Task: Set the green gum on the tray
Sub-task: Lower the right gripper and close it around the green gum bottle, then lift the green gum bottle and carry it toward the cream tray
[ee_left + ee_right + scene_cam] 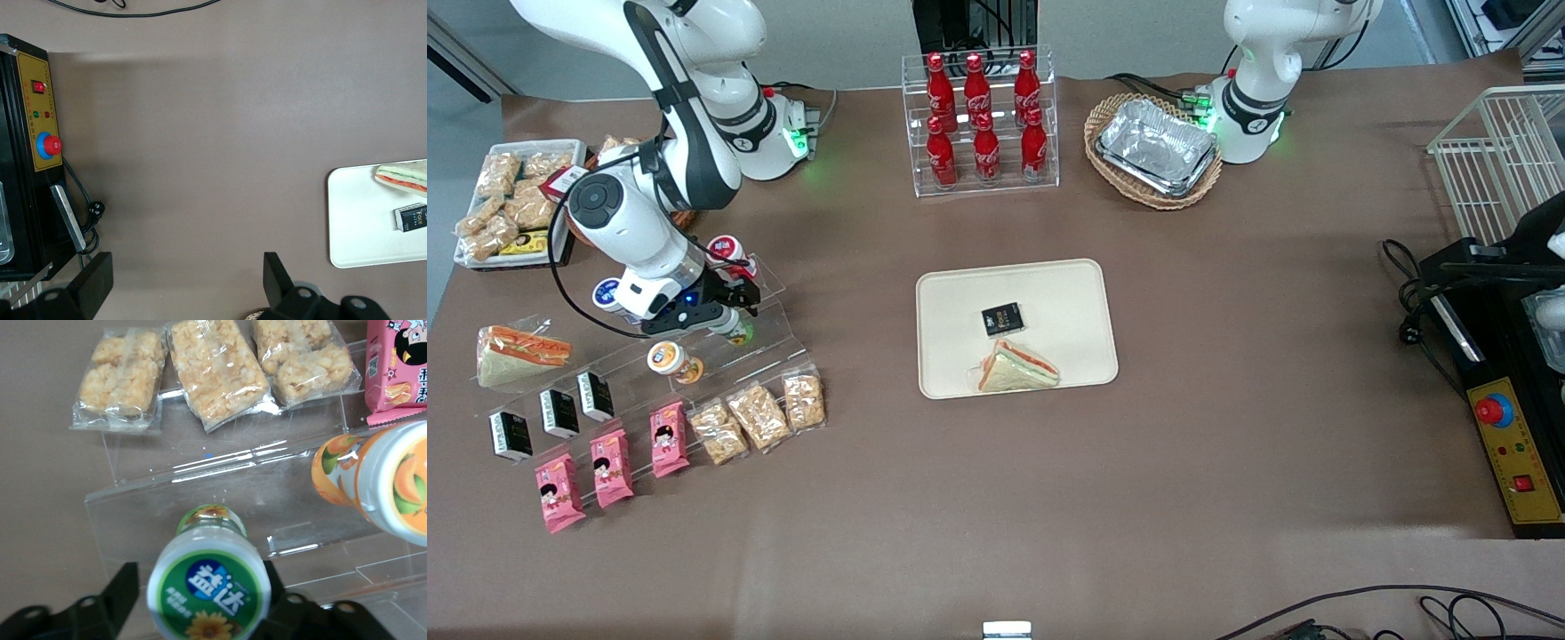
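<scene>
Cream tray at table centre carries a black packet and a wrapped sandwich; no gum on it. Gripper is down at the clear stepped stand toward the working arm's end, beside the orange-capped bottle.

Left wrist view: tray corner, same two items.

Right wrist view: green gum stands on the stand between the fingers, which flank its cap closely; firm contact cannot be told. Judged: grasp beginning; lift, carry and placing remain.
</scene>
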Tool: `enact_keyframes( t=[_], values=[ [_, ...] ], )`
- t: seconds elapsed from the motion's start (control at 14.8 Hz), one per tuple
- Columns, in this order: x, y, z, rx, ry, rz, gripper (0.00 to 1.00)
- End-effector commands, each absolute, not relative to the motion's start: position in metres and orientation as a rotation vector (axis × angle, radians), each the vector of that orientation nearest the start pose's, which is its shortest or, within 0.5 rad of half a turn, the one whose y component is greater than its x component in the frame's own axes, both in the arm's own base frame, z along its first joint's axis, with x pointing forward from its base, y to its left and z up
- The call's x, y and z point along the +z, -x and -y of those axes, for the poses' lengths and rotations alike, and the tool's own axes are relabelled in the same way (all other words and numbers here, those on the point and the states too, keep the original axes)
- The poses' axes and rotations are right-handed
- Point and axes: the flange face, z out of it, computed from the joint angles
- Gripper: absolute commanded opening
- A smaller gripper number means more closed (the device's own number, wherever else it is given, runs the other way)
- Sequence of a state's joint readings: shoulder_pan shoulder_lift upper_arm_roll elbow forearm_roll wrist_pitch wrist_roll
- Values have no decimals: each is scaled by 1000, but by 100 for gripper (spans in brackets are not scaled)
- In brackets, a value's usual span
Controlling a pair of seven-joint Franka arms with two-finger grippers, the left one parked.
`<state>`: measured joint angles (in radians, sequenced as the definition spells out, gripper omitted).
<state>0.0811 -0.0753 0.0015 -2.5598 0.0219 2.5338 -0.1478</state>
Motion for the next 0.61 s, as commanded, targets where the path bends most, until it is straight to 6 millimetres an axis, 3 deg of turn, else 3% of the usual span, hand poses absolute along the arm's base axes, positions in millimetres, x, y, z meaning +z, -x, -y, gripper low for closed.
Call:
enact_keyframes(
  t=[0.0, 0.07, 0.34, 0.54],
  values=[
    [293, -449, -34, -82, 3119, 332, 24],
    [294, -449, -34, -82, 3119, 329, 17],
    [298, -453, -35, -92, 3120, 322, 15],
    [332, -473, -36, -32, 3119, 314, 15]
  ],
)
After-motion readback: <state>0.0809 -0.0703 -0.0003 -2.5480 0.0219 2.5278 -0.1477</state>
